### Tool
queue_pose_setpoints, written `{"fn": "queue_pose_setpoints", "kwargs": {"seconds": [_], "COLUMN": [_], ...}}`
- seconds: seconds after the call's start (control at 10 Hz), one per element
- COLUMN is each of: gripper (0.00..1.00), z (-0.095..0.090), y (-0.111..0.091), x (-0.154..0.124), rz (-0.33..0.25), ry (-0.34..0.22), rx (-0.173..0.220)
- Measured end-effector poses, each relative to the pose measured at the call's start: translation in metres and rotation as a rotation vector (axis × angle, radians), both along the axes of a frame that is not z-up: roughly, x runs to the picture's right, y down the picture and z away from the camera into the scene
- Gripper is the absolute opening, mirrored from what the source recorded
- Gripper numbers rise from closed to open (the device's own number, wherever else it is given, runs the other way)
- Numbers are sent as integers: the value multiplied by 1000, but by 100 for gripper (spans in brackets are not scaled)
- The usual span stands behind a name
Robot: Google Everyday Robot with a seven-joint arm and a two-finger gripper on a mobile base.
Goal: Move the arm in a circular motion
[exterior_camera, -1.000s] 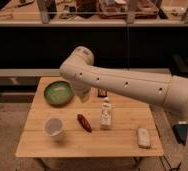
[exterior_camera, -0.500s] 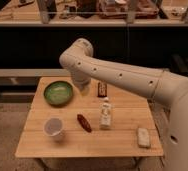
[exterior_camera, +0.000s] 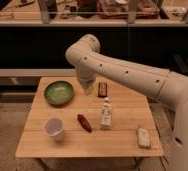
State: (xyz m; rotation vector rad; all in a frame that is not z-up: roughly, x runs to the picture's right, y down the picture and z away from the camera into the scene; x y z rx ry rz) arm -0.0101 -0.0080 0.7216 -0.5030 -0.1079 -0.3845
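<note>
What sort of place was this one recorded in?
Probably a robotics lab: a small wooden table set with a green bowl and cup, cluttered workbenches behind, the arm over it, its gripper hanging above the table's back edge.

A robotics lab, it seems — the arm looms over a wooden table at centre, and cluttered workbenches run along the frame's top.
</note>
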Motion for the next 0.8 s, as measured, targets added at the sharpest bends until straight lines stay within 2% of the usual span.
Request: {"fn": "queue_pose_setpoints", "kwargs": {"seconds": [0.2, 0.3, 0.5, 0.7, 0.8], "gripper": [41, 41, 41, 41, 41], "z": [9, 17, 33, 30, 26], "y": [-9, -22, -35, -36, -33], "x": [20, 36, 41, 49, 59], "rz": [16, 17, 46, 88, 87], "ry": [-3, 24, 41, 68, 65], "rx": [0, -1, -2, 16, 22]}}
